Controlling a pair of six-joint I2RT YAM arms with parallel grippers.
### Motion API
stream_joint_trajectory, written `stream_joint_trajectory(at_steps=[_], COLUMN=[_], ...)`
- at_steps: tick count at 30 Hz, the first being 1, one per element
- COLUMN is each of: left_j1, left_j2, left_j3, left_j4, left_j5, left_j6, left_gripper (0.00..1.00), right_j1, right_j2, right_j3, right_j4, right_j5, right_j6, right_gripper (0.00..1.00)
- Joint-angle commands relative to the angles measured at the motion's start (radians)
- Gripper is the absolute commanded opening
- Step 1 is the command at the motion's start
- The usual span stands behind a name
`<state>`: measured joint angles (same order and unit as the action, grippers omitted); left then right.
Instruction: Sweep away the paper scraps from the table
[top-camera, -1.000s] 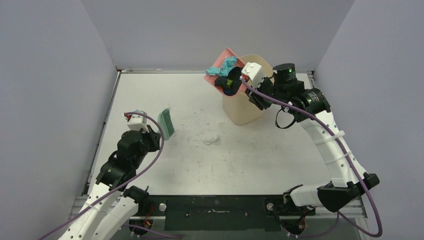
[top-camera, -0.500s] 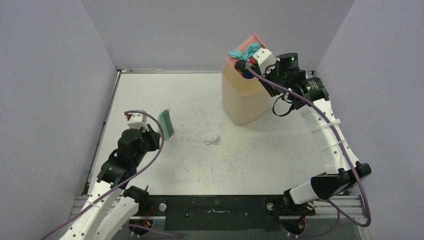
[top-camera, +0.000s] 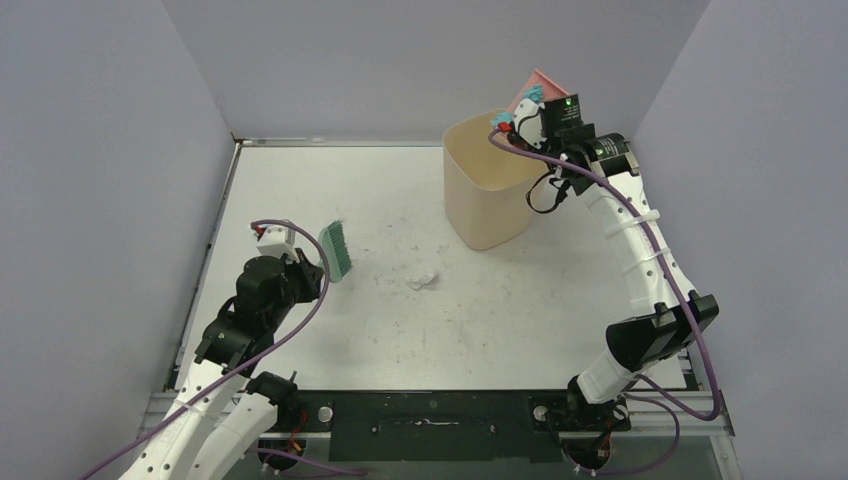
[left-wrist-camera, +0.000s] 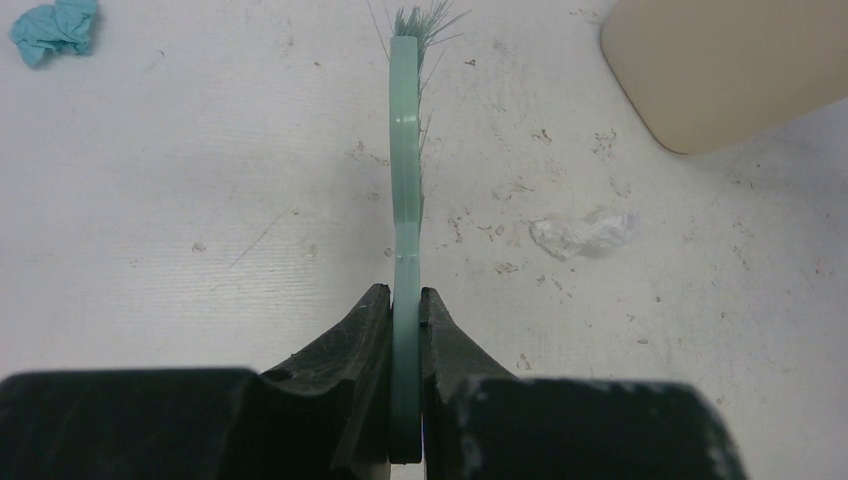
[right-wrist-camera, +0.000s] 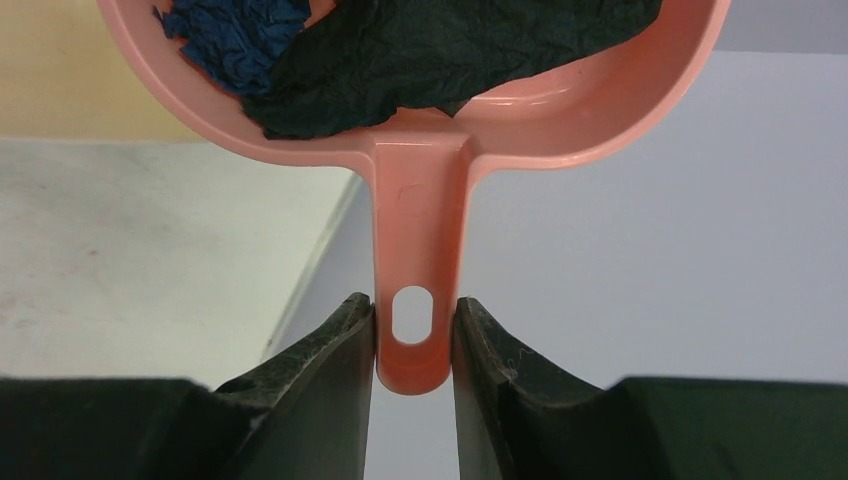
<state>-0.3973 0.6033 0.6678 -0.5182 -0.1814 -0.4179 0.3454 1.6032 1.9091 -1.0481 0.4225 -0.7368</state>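
Paper scraps ride the pink dustpan, right gripper clamped on its handle by the bin; left gripper pinches the brush.

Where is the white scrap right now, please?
The white scrap lies on the table in the top view, right of the brush and nearer than the bin.

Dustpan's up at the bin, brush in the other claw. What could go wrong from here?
1. The dustpan hangs at the far rim of the bin; its black scrap and dark blue scrap could spill outside.
2. The right claw pinches only the end of the handle; it might swivel.
3. A white scrap and a teal scrap lie on the table, easily missed.
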Motion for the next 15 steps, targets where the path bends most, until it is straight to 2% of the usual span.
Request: stream_joint_trajectory(at_steps=[1,8,15], left_j1=[0.007,0.009,0.009], left_j2=[-0.007,-0.002,0.008], left_j3=[0.019,0.02,0.023], left_j4=[0.07,0.064,0.061], left_j5=[0.023,0.021,0.028], left_j6=[-0.001,0.001,0.001], left_gripper=[0.0,0.0,0.0], right_j1=[-0.007,0.019,0.035], right_j2=[0.002,-0.006,-0.048], right_j3=[0.064,0.054,-0.03], right_j4=[0.067,0.167,0.345], right_j5=[0.184,0.307,0.408], right_j6=[-0.137,-0.327,-0.576], right_gripper=[0.05,0.05,0.05])
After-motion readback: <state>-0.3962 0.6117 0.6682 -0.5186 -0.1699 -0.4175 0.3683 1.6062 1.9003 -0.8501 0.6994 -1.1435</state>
